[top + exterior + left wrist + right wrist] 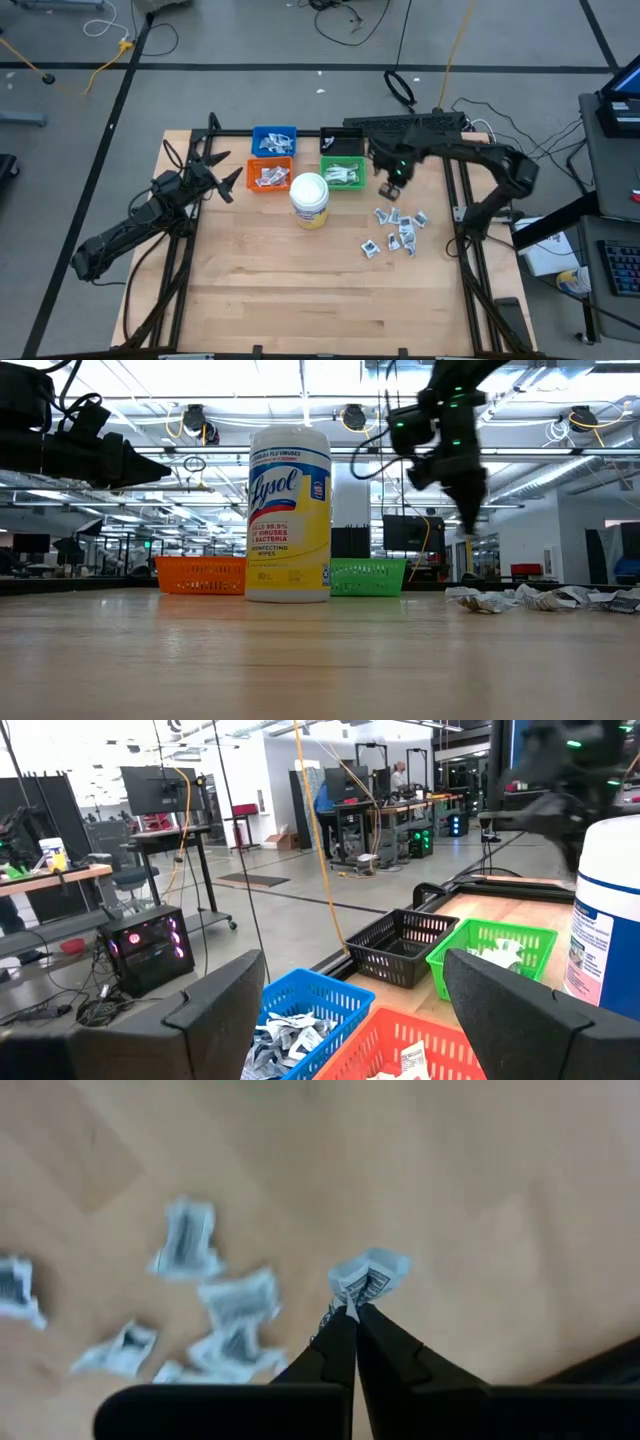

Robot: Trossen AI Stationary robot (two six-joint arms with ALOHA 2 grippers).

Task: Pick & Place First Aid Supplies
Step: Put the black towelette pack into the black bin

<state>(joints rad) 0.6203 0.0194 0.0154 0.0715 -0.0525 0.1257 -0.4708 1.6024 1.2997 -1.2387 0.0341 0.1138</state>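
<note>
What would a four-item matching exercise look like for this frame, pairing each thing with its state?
Things:
1. left gripper
2. right gripper
3. black bin
4. blue bin

States:
A. shut on a packet
B. holds packets
C. open, holds nothing
D. has just one packet in it

Pairs: 1-C, 2-A, 3-D, 4-B

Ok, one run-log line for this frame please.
right gripper: shut on packet, raised beside green bin | left gripper: open, waiting by orange bin | loose packets: on table

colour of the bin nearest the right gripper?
Green bin; clearest in the high view.
</note>
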